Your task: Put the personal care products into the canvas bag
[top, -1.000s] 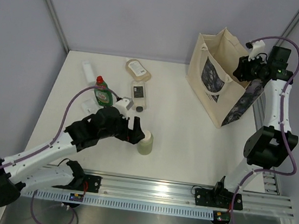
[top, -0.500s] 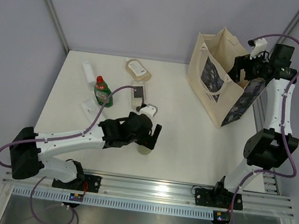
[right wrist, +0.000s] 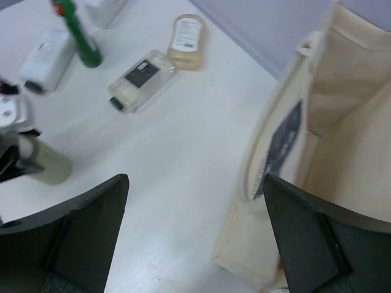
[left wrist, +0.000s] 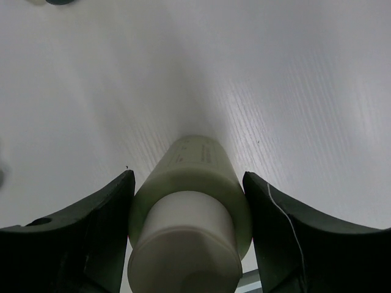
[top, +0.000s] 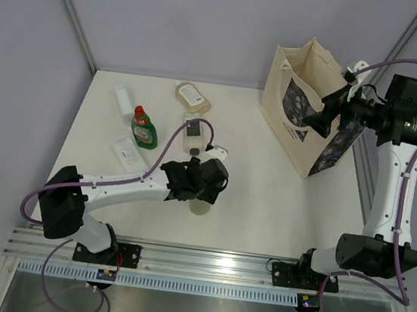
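Seen from above, the left gripper (top: pixel 202 192) hides most of the pale-green bottle (top: pixel 201 207), which stands near the middle of the table's near edge. The left wrist view shows the grip: both fingers (left wrist: pixel 91 238) press against its sides. The right gripper (top: pixel 326 119) is spread wide and empty beside the bag (top: pixel 278 81) at the far right corner. Its wrist view looks into the bag's open mouth, with the green bottle (right wrist: pixel 79 36) and pouch (right wrist: pixel 188 33) beyond.

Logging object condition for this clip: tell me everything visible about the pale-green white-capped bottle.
The pale-green white-capped bottle is a smooth, opaque, plastic-looking cylinder with a wide white cap, closed, faint print near its base. It seems upright on the white table. The left tool straddles it, fingers close against both sides; squeeze unclear.
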### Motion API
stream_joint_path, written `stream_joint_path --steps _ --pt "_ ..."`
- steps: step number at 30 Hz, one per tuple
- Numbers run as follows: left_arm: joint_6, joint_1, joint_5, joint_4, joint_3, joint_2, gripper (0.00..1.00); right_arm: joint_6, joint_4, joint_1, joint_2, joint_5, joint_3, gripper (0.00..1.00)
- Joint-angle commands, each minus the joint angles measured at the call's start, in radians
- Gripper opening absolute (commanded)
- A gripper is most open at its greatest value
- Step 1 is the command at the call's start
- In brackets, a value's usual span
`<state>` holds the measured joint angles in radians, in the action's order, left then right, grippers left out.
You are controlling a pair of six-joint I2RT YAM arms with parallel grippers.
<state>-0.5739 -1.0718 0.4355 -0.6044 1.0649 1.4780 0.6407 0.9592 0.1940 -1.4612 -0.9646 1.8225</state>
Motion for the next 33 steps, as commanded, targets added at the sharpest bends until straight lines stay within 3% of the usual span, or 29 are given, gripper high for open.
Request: stream_joint_path --steps 1,4,5,6,9,11,13,21,29,33 --pt "0.006 0.083 -0.082 0.06 0.043 -0.085 0.0 0.212 0.173 -0.077 0.071 -0.158 -0.107 0.99" --pt "-0.066 0.244 -0.344 0.207 -0.038 -0.162 0.0 0.197 0.155 -0.227 0.142 -0.09 -0.279 0.97" --pt "-0.116 0.286 -0.477 0.298 -0.063 -0.217 0.0 0.16 0.056 -0.266 0.16 -0.065 -0.392 0.97" --pt "-0.145 0.321 -0.532 0.336 -0.083 -0.237 0.0 0.01 -0.036 -0.33 0.211 0.005 -0.461 0.95" --pt "-0.233 0.438 -0.72 0.444 -0.121 -0.265 0.0 -0.236 -0.359 -0.446 0.284 0.186 -0.71 0.97" --pt "-0.283 0.486 -0.842 0.503 -0.12 -0.251 0.0 -0.308 -0.495 -0.519 0.295 0.279 -0.826 0.99" --pt "-0.317 0.509 -0.943 0.537 -0.114 -0.231 0.0 -0.3 -0.516 -0.597 0.292 0.279 -0.861 1.0" --pt "-0.42 0.512 -1.08 0.647 -0.085 -0.168 0.0 -0.276 -0.611 -0.748 0.197 0.437 -0.78 1.0" --pt "-0.457 0.512 -1.092 0.667 -0.071 -0.17 0.0 -0.162 -0.436 -0.818 0.058 0.27 -0.655 1.0" --pt "-0.507 0.512 -1.093 0.718 -0.086 -0.177 0.0 -0.216 -0.47 -0.855 0.047 0.325 -0.672 0.98"
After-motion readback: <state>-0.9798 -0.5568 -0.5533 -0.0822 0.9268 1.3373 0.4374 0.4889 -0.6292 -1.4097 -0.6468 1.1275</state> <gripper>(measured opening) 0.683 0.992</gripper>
